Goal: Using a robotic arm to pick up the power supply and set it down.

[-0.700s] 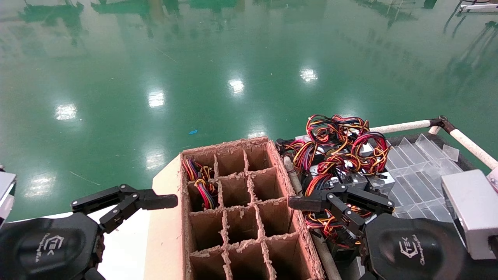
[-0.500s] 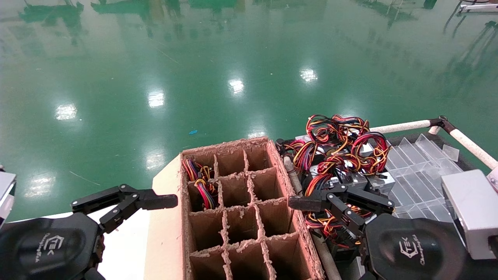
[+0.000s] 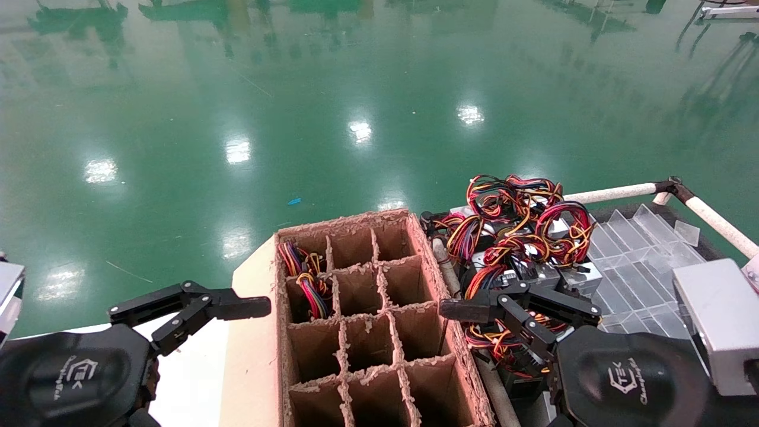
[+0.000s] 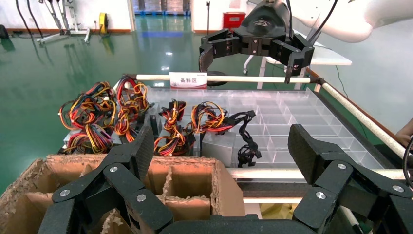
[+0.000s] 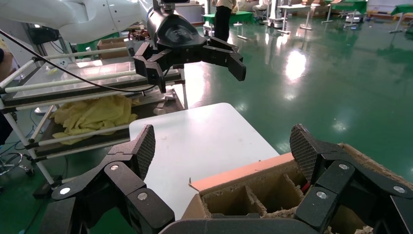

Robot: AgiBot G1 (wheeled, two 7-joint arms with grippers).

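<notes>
Power supply point(image 3: 536, 274) sits in wire pile beside cardboard divider box point(image 3: 367, 320); right end effector point(image 3: 474, 311) wide open, empty, just over it; left end effector point(image 3: 231, 308) open, empty; left wrist view alone shows label strip point(image 4: 188, 80).

Black wrist housings with white logo, black linkage left tool point(image 3: 195, 311) and right tool point(image 3: 510, 308), silver screws, silver-grey wrist box point(image 3: 720, 323)

White table point(image 3: 195, 379) under divided cardboard box point(image 3: 367, 320); clear tray point(image 4: 302, 122) under power supplies point(image 3: 522, 249).
</notes>
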